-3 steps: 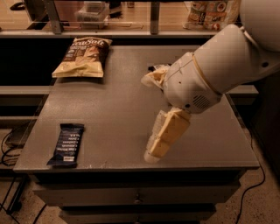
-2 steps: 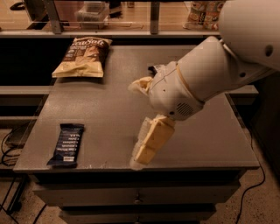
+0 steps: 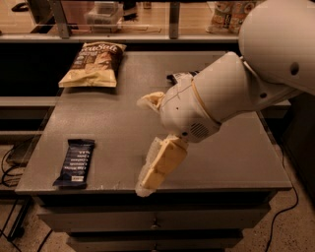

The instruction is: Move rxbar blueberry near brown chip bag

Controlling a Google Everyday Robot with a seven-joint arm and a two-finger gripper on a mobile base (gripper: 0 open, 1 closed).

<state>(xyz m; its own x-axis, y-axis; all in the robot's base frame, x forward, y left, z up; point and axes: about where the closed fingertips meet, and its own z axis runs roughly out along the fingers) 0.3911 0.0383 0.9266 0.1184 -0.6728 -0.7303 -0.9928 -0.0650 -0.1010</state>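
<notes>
The rxbar blueberry (image 3: 75, 162) is a small dark navy bar with white text. It lies flat near the front left corner of the grey table (image 3: 118, 123). The brown chip bag (image 3: 93, 64) lies at the back left of the table, dark brown on top and tan below. My gripper (image 3: 142, 145) hangs over the front middle of the table, to the right of the bar and apart from it. Its two tan fingers (image 3: 160, 165) are spread wide and hold nothing.
A small dark packet (image 3: 179, 76) lies at the back of the table, partly hidden behind my white arm (image 3: 221, 98). A shelf with containers (image 3: 103, 12) runs behind the table. Cables lie on the floor at the left.
My arm and gripper have moved left and a little toward the front edge, closer to the bar. The bar and the chip bag have not moved.
</notes>
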